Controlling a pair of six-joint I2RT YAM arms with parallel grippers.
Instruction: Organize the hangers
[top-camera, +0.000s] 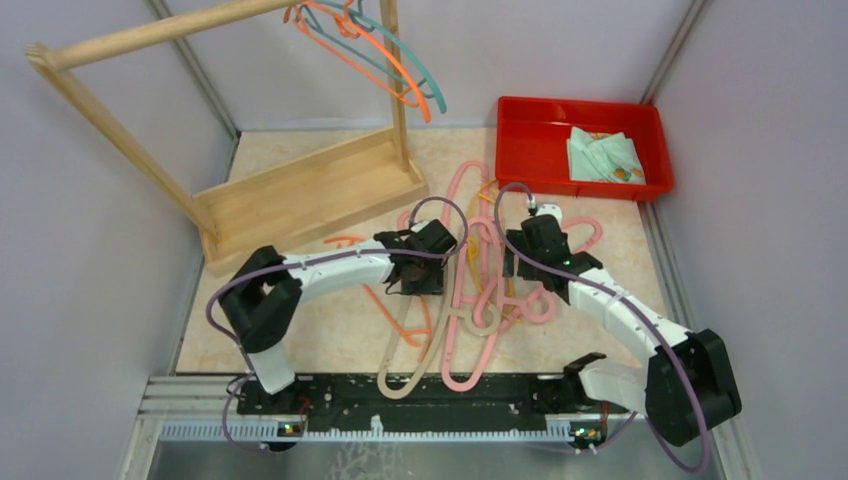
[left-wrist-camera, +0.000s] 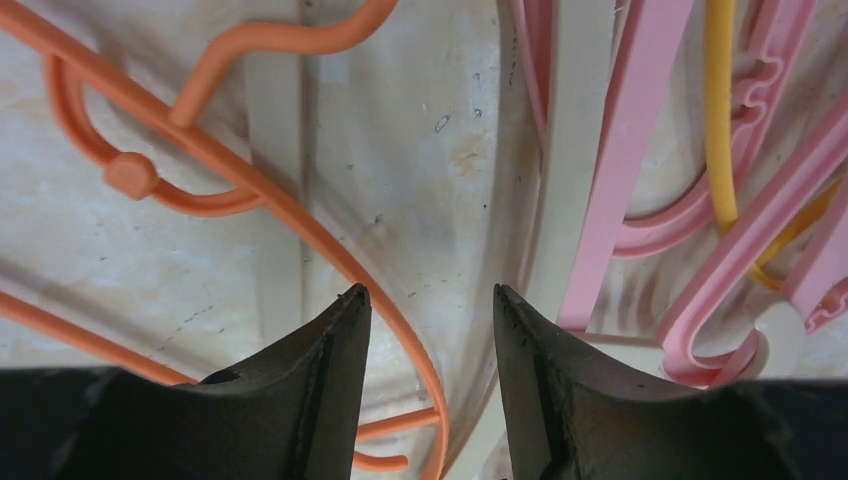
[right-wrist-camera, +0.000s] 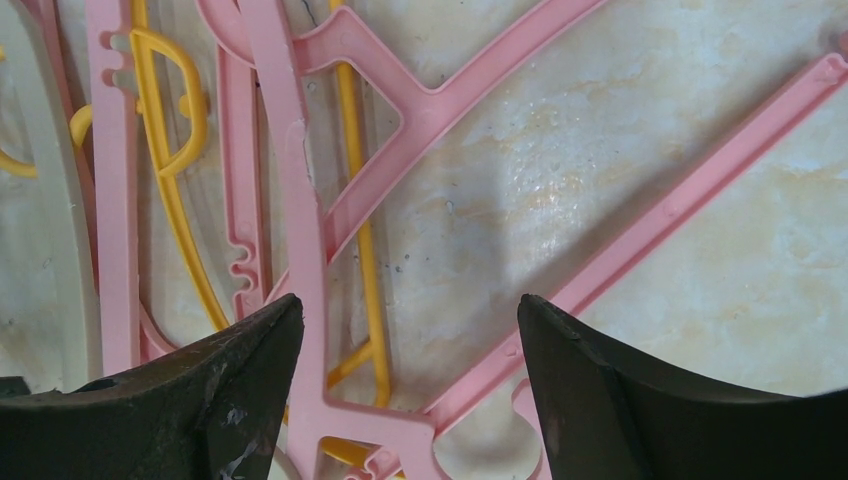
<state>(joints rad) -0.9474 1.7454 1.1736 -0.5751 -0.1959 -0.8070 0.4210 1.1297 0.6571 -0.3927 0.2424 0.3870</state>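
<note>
Table (top-camera: 320, 335): beige marbled top, scuffed and speckled up close in both wrist views. Grey panel walls (top-camera: 90, 250) box it in on the left, back and right, with metal corner posts (top-camera: 205, 80) at the back. An aluminium rail (top-camera: 190, 405) along the near edge carries both arm bases.

Wooden rack (top-camera: 310, 190) is back left with its base flat on the table and its pole (top-camera: 160, 32) across the top. Two hung hangers (top-camera: 390, 60), one orange and one teal, hook over the pole next to the right upright. Red tray (top-camera: 520, 150) is back right with a pale green cloth (top-camera: 605, 157) crumpled in it.

The other hangers are a tangled hanger pile (top-camera: 485, 300) mid-table, between the two wrists. It is mostly pink hangers (right-wrist-camera: 300, 200), with a yellow hanger (right-wrist-camera: 365, 250) threaded through. A beige hanger (top-camera: 415, 375) reaches toward the near rail, and an orange hanger (top-camera: 408, 320) lies on the left flank.

Left jaws: low over the pile's left edge, part open, gripping nothing. The orange hanger's rod curves across the table under the gap. Beige and pink bars lie just right of the right finger.

Right jaws: over the pile's right side, spread wide, gripping nothing. Pink bars cross below the gap with the yellow one among them. Bare marbled table shows to the right of that.
</note>
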